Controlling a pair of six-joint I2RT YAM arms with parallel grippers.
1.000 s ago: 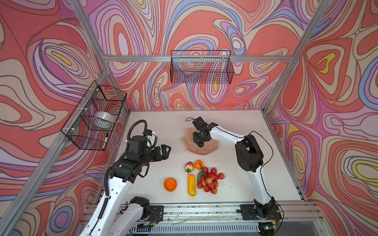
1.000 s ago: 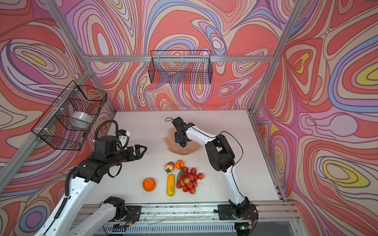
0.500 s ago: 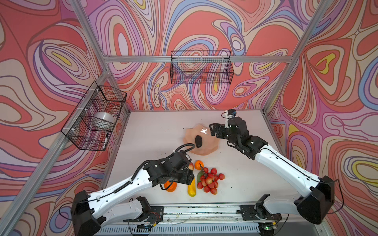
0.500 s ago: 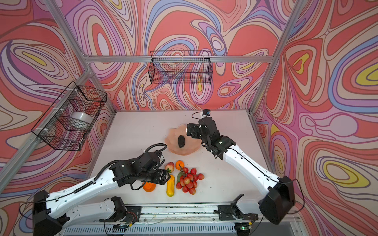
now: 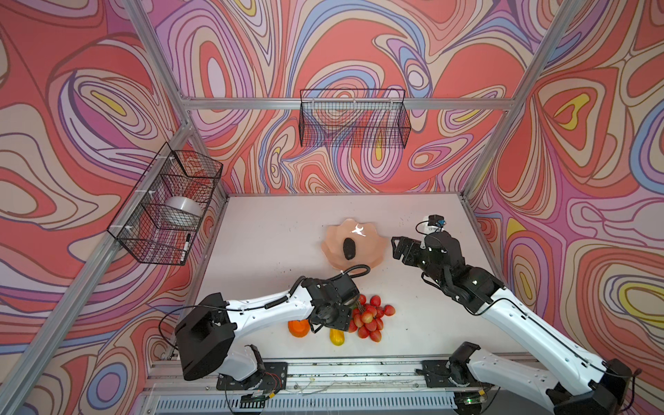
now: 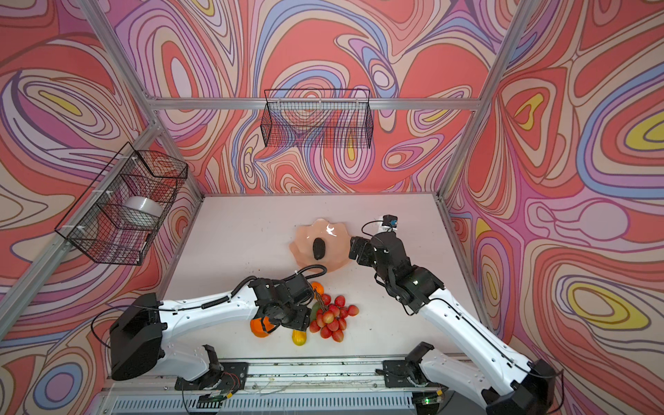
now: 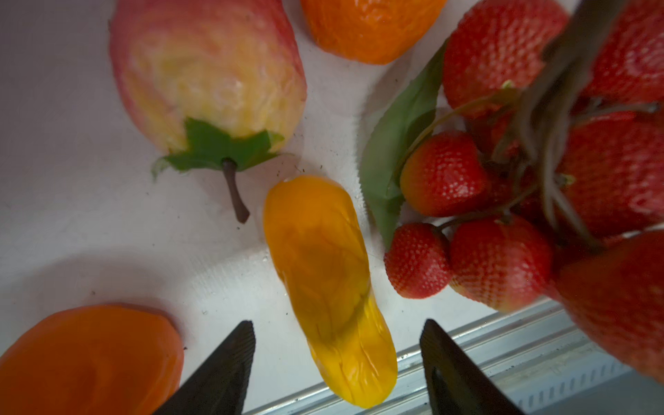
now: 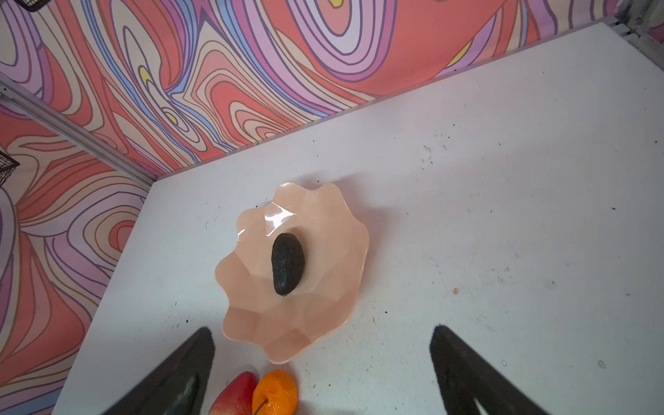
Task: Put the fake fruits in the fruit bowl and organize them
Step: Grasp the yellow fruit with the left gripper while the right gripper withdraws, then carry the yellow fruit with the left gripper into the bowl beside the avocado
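In both top views the fruit bowl (image 5: 373, 248) sits mid-table with only the black bumpy oval (image 5: 349, 248) in it. The other fruits lie clustered near the front rail, well apart from the bowl: two oranges (image 5: 299, 327), a pink-red peach, the yellow elongated fruit (image 5: 337, 337) and the red grape bunch (image 5: 370, 318). My left gripper (image 5: 336, 323) is low over that cluster and covers most of the yellow fruit; from here I cannot tell how wide its jaws stand. My right gripper (image 5: 398, 248) hangs just beside the bowl's right rim, jaws spread, nothing in them. In a top view the second orange (image 6: 317, 287) peeks out behind the left wrist.

The left wrist camera settles it. The two fingertips (image 7: 240, 345) stand wide apart, one on each side of the yellow fruit's near end. Table shows in both gaps, so nothing is gripped yet. The fruit's long axis runs away from the pincer, roughly square to the closing line, which I judge right for a squeeze across its narrow width. The pink-red peach (image 7: 208, 72) lies beyond on one side and the grapes sit close on the other.

The right wrist camera shows spread, empty fingers framing the bowl, with the oval lying in its middle. The left arm is plainly nearer for this pick.
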